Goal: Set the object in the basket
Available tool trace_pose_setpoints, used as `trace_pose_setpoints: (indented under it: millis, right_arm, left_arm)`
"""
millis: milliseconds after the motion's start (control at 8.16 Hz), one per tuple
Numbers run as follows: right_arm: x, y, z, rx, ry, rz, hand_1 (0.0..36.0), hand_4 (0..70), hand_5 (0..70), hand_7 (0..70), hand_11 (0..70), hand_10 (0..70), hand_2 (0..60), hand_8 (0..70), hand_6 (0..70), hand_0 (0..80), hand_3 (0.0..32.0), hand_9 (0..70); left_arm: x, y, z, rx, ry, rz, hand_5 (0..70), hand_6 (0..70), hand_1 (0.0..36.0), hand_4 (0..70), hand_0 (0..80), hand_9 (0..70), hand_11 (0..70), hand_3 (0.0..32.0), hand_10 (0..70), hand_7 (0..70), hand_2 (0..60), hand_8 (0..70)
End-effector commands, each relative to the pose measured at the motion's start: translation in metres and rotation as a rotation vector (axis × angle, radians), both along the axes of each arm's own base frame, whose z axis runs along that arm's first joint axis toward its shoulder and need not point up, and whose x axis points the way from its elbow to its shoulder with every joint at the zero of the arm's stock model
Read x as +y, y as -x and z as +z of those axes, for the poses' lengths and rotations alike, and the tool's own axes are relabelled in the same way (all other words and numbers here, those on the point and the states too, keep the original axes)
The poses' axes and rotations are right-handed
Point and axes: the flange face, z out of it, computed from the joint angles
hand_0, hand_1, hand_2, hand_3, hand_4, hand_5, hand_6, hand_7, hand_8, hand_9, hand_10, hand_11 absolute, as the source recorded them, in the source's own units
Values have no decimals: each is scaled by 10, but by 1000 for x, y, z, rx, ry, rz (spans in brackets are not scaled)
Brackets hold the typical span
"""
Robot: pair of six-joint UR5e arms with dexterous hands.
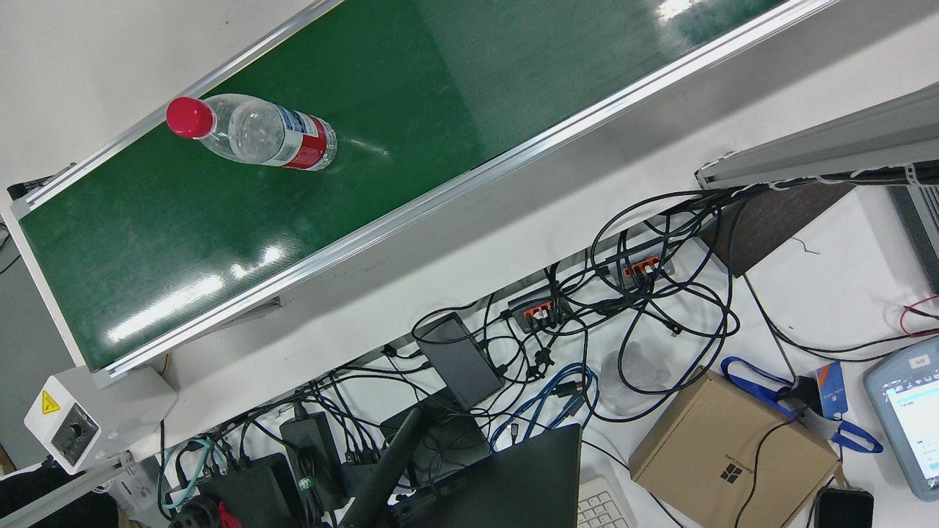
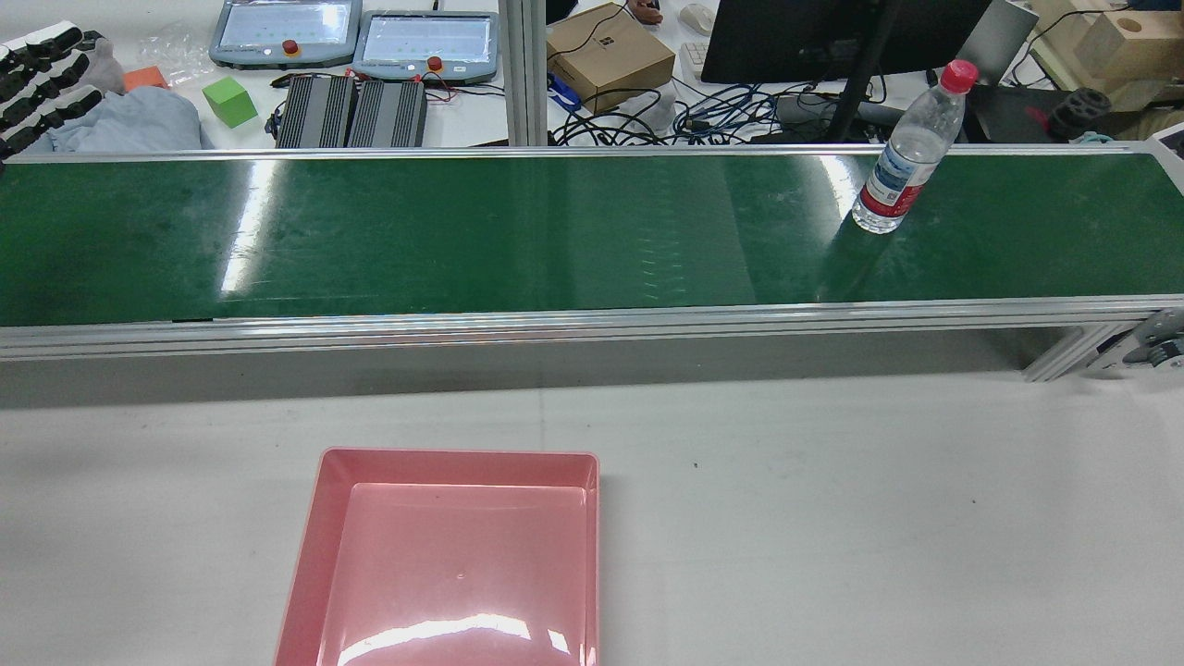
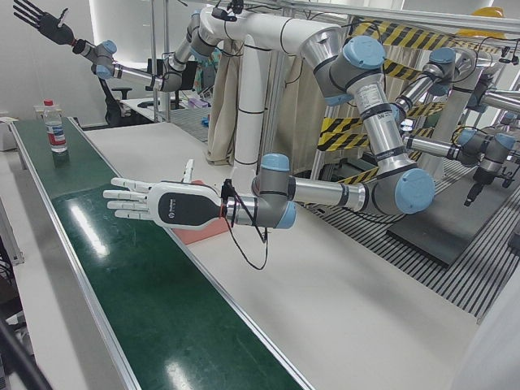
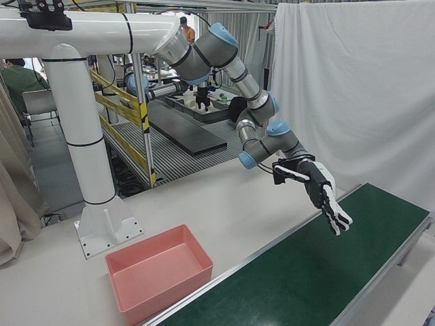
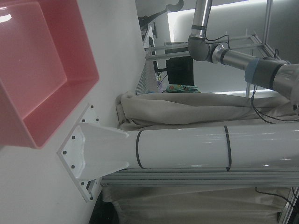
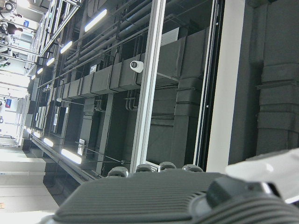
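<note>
A clear water bottle [image 2: 902, 157] with a red cap and red label stands upright on the green conveyor belt [image 2: 462, 240], toward its right end in the rear view. It also shows as the bottle [image 1: 257, 136] in the front view and, far off, as the bottle [image 3: 54, 128]. The pink basket [image 2: 458, 455] sits empty on the white table before the belt. My white left hand [image 3: 158, 203] hovers flat and open over the belt's near edge, beside the basket [image 4: 136, 261] and far from the bottle. My black right hand [image 3: 36, 18] is raised high beyond the bottle, fingers spread, holding nothing.
Behind the belt lies a desk with tangled cables [image 1: 631, 308], a cardboard box [image 2: 610, 55], two teach pendants [image 2: 425, 42] and a monitor [image 2: 832, 28]. The arms' white pedestal [image 4: 85, 156] stands behind the basket. A belt control box [image 1: 70, 429] sits at the belt's end.
</note>
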Motion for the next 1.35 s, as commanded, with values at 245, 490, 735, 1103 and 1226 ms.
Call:
trace_pose_setpoints:
  millis: [245,490,735,1103,1226]
  right_arm:
    - [0,0,0,0,0,0,0,0,0,0,0,0,0,0,0,0,0,0]
    - [0,0,0,0,0,0,0,0,0,0,0,0,0,0,0,0,0,0]
    - [0,0,0,0,0,0,0,0,0,0,0,0,0,0,0,0,0,0]
    - [0,0,0,0,0,0,0,0,0,0,0,0,0,0,0,0,0,0]
    - [0,0,0,0,0,0,0,0,0,0,0,0,0,0,0,0,0,0]
  left_arm:
    - [0,0,0,0,-1,0,64,0,0,97,418,9,57,0,38,0,0,15]
    - [1,0,-2,3,-3,1,68,0,0,99,420,12,57,0,38,0,0,17]
    - [1,0,-3,2,-5,0,69,0,0,98,419,13,58,0,39,0,0,17]
    - [1,1,-3,3,-6,-1,69,0,0,95,416,11,58,0,39,0,0,16]
    - [1,0,-4,3,-8,0,70,0,0,95,418,12,58,0,39,0,0,17]
